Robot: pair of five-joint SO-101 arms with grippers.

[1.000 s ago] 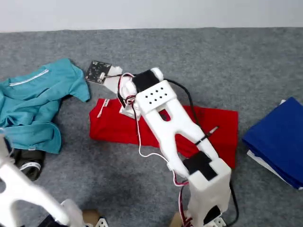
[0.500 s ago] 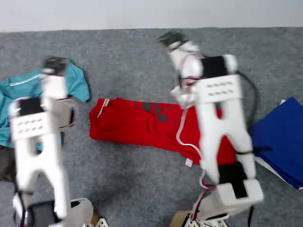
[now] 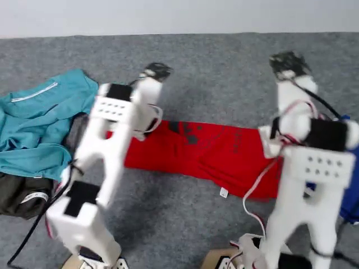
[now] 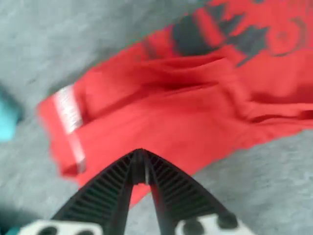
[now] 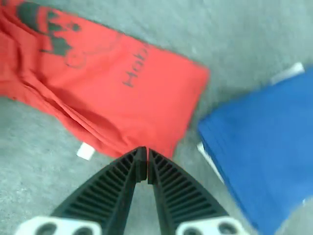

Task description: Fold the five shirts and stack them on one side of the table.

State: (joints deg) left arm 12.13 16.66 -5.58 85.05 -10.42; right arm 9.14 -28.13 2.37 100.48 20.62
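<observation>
Closest to the arms' bases, a crumpled dark fabric garment [image 3: 22,196] lies at the near left of the grey carpeted table [image 3: 224,61]. It is partly tucked under the edge of a rumpled teal cotton shirt [image 3: 33,129]. Neither looks folded, so I judge both as work not yet begun.

In the middle of the table lies the red printed shirt [image 3: 213,154], already brought into a long flat band with its sides turned in and a small white label [image 3: 224,193] poking out at the near edge. The left hand [image 4: 140,155] hangs over its collar end with fingers pressed together and nothing between them. The right hand [image 5: 145,152] hangs over the hem end, just beside the corner nearest the blue pile, likewise pressed together and empty. This shirt appears half done: the crosswise folds are left, then the move to the stack.

On the right side sits a neatly folded blue fabric shirt [image 5: 264,156], well apart from the unfolded ones. A white edge [image 5: 206,149] peeps out beneath it, possibly another folded shirt, though I cannot tell. By my reckoning one or two shirts are finished, one is midway, and two wait.
</observation>
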